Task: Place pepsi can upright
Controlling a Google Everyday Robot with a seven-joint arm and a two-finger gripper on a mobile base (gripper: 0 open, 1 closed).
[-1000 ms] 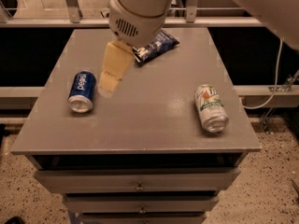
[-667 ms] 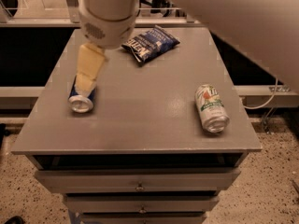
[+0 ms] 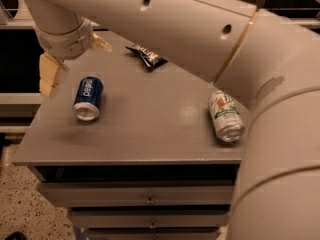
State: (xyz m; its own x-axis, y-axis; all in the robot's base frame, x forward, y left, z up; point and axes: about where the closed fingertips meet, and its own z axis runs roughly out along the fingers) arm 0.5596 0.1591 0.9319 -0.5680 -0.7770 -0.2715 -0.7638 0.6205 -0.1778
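While the gripper (image 3: 76, 68), jaws apart, hovers beside it, the cylindrical blue pepsi can (image 3: 88, 98) lies sideways.

Table (image 3: 150, 119) holds pepsi can (image 3: 88, 97), white-green can (image 3: 226, 115), maybe bag (image 3: 146, 55); pincer (image 3: 54, 73) at edge.
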